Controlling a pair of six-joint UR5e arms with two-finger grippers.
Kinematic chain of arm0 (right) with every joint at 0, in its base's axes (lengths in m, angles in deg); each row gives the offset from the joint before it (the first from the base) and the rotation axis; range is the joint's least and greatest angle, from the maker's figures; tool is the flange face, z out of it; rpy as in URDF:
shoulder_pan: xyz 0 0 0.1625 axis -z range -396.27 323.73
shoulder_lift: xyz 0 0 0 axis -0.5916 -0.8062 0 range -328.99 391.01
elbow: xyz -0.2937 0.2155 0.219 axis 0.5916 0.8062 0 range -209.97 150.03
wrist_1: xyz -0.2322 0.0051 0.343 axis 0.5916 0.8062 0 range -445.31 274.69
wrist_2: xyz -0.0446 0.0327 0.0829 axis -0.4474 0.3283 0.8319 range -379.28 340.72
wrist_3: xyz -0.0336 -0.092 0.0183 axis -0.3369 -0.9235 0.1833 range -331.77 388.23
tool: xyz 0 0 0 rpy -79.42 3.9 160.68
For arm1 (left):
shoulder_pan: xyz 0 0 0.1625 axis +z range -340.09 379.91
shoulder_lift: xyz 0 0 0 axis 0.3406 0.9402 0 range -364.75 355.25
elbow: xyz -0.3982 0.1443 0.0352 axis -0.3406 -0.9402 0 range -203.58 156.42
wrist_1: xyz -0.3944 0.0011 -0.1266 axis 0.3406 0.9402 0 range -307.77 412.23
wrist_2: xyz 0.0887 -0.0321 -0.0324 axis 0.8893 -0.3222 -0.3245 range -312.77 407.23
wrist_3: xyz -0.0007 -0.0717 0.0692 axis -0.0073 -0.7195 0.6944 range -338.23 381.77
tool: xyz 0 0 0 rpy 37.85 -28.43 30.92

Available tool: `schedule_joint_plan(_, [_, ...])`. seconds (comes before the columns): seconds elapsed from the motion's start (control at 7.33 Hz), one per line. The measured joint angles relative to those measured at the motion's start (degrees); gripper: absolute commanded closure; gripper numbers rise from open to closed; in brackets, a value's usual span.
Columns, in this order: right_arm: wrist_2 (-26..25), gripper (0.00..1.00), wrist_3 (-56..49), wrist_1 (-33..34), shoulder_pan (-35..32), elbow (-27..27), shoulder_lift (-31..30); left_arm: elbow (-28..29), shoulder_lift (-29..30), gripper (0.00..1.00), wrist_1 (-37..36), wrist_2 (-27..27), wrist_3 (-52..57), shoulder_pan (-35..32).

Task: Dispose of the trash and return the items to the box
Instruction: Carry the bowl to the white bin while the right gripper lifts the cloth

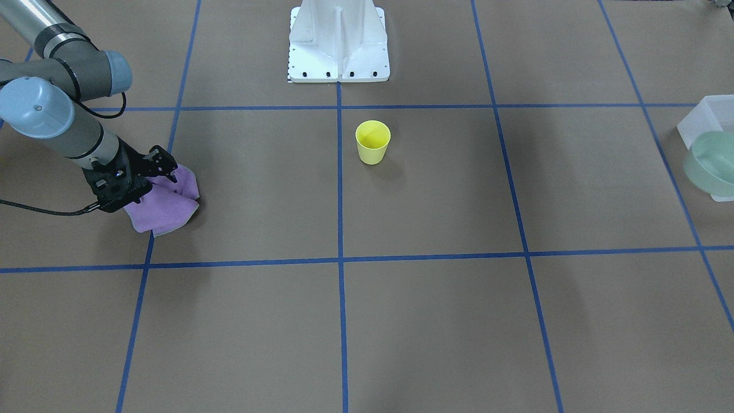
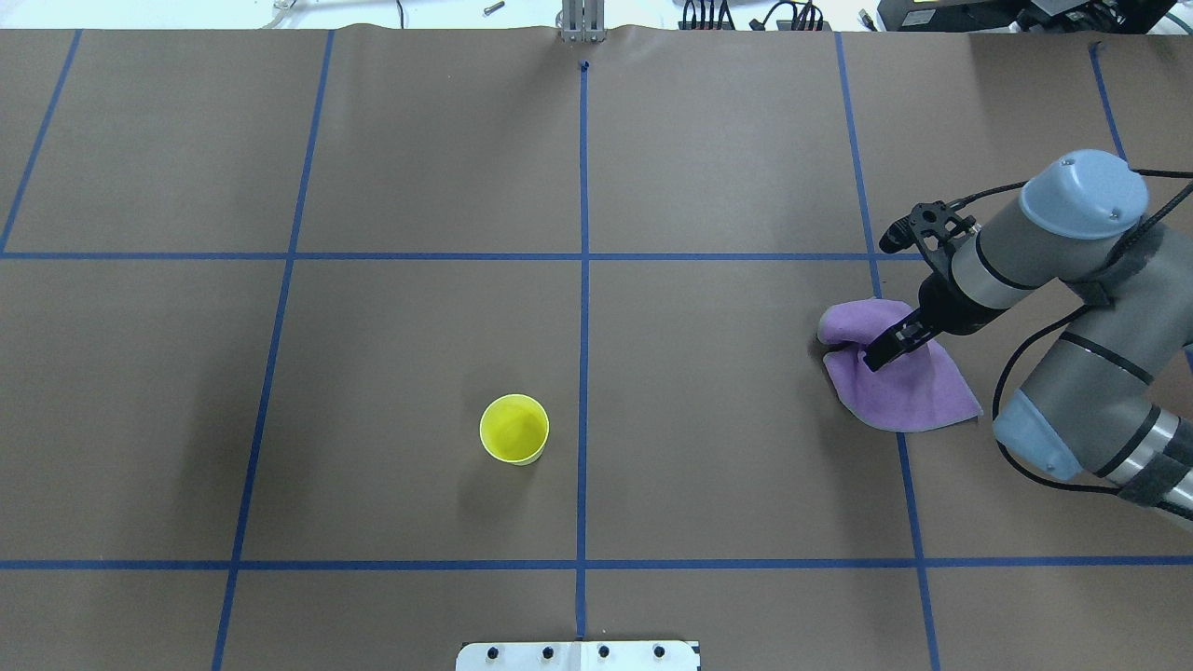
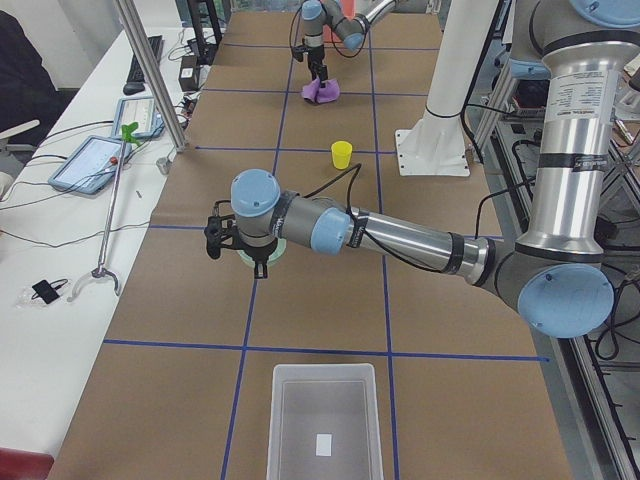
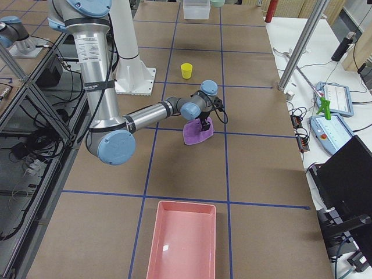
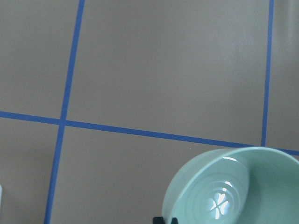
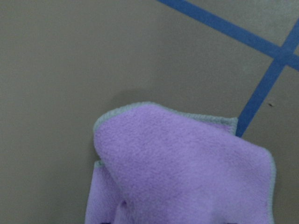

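The pale mint-green bowl [image 5: 233,191] hangs above the brown table, its rim pinched by my left gripper [image 5: 166,220], which shows only as dark tips at the bottom edge of the left wrist view. The bowl also shows at the right edge of the front view [image 1: 711,163], in front of the translucent box [image 1: 702,117]. In the left side view the box [image 3: 325,425] lies near the camera, apart from the bowl [image 3: 275,252]. My right gripper [image 2: 878,356] is open over a bunched purple cloth [image 2: 904,382] that rests on the table.
A yellow cup [image 2: 514,429] stands upright near the table's middle. A pink tray [image 4: 181,244] lies at the table's end on my right. The white robot pedestal [image 1: 338,43] stands at the table edge. Blue tape lines grid the brown table.
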Motion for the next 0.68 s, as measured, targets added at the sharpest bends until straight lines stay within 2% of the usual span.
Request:
schedule_joint_plan(0.14, [-0.4, 1.0, -0.2, 0.0, 0.3, 0.1, -0.2, 1.2, 0.0, 1.0, -0.3, 0.1, 2.2, -1.2])
schedule_joint_plan(0.41, [-0.8, 1.0, 0.0, 0.6, -1.2, -1.4, -0.3, 7.5, 0.2, 1.0, -0.4, 0.4, 12.8, -5.9])
schedule_joint_plan(0.55, [-0.6, 1.0, 0.1, 2.1, -2.9, -3.6, -0.4, 11.0, 0.2, 1.0, -0.4, 1.5, 18.5, -8.2])
schedule_joint_plan(0.68, [-0.4, 1.0, 0.2, 6.4, -5.2, -7.3, -0.4, 14.5, 0.3, 1.0, -0.3, 3.6, 24.6, -10.4])
